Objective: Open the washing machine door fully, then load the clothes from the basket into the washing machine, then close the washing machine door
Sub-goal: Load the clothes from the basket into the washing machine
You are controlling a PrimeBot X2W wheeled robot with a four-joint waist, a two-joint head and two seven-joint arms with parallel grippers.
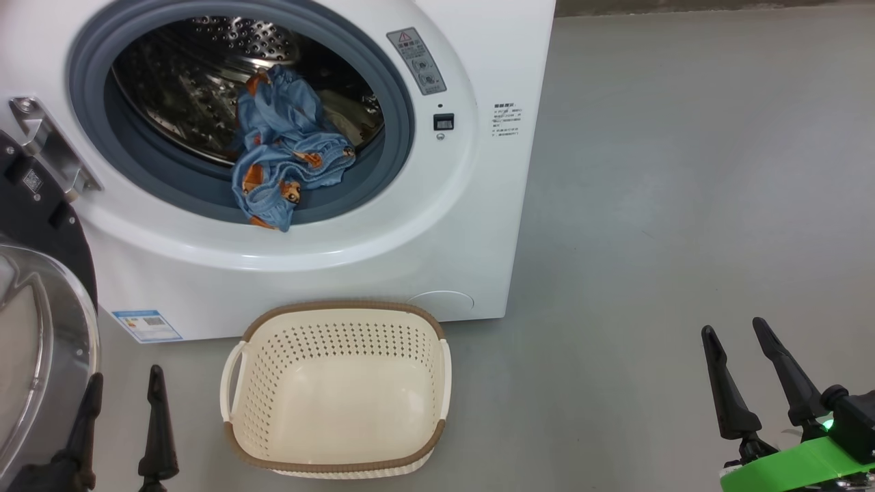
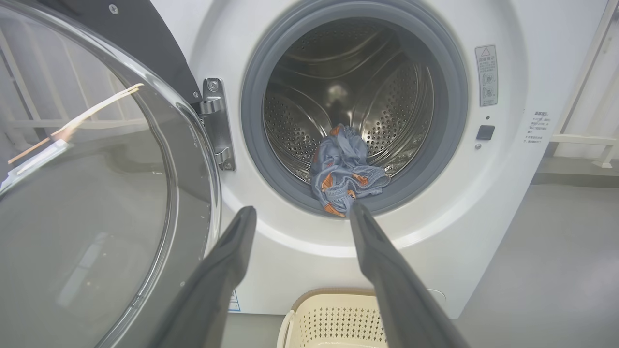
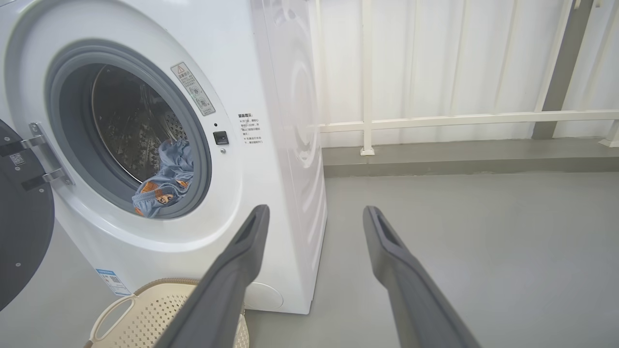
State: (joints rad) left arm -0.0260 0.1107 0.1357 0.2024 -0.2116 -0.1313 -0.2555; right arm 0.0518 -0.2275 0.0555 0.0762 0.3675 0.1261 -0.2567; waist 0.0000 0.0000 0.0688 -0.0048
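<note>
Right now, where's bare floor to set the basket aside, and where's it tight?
Free: the grey floor right of the washing machine and basket, up to the right jaws. Tight: the left, where the open door crowds the left jaws, and the drum mouth, where clothes drape over the rubber ring.

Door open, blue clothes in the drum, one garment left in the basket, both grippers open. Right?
No: the basket is empty, as the head view shows. The rest stands: washing machine door open, blue clothes in the drum, left gripper and right gripper open.
</note>
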